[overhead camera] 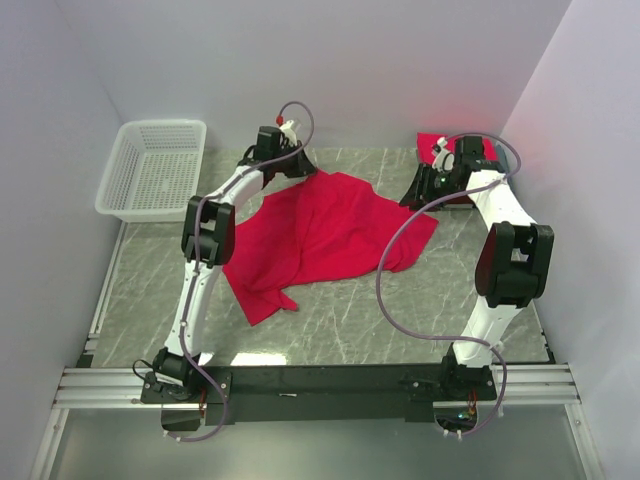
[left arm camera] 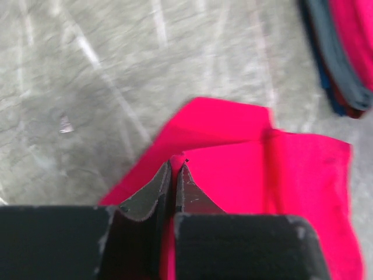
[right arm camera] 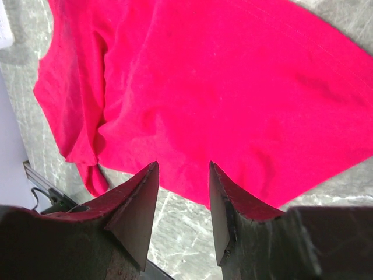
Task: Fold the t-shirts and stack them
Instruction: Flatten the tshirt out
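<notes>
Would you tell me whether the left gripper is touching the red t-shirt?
Touching. The left wrist view shows the left gripper shut, with the red t-shirt pinched between its tips.

folded stack [overhead camera: 487, 150] partly behind right arm [overhead camera: 497, 205]; red t-shirt [right arm camera: 233, 87] cropped at edges

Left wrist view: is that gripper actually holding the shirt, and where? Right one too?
The left gripper is pinched shut on the red t-shirt at its edge. The right gripper is open, holding nothing.

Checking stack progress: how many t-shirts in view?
3 at least: spread red shirt mid-table; folded red shirt atop folded grey shirt, stacked far right. More layers may hide beneath.
</notes>
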Controlling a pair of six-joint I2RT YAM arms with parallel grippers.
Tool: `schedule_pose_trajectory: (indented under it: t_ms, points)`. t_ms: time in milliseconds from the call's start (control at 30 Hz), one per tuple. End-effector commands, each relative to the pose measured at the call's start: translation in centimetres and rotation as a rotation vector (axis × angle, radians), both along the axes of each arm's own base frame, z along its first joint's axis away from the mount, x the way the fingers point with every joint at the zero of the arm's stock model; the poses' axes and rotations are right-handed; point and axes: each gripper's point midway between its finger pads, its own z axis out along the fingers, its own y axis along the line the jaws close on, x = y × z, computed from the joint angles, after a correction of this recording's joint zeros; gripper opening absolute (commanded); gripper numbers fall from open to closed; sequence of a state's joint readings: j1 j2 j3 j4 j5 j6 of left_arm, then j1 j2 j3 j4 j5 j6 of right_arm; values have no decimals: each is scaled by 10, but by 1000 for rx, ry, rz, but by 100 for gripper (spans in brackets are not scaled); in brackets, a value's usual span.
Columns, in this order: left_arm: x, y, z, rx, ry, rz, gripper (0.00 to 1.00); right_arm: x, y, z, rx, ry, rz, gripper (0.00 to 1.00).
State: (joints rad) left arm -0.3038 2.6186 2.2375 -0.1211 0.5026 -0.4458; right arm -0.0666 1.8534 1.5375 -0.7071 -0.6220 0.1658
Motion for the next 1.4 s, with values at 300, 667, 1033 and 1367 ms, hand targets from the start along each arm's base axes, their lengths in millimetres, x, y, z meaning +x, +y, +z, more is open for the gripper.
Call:
schedule_pose_trajectory:
  t_ms: [300, 667, 1033, 1367]
  points:
    - [-209, -120, 166, -103, -121, -539, 1, -7, -100, 57, -22, -89, -162, 43]
    - [-477, -240, 192, -123, -114, -1113, 7, -50, -171, 63, -58, -58, -240, 41]
    - [-426, -113, 187, -44, -86, -1009, 67, -65, -133, 34, -73, 27, -64, 38]
    - [-286, 108, 88, 312, 83, -458, 40, -96, -41, -44, -422, 200, 295, 20]
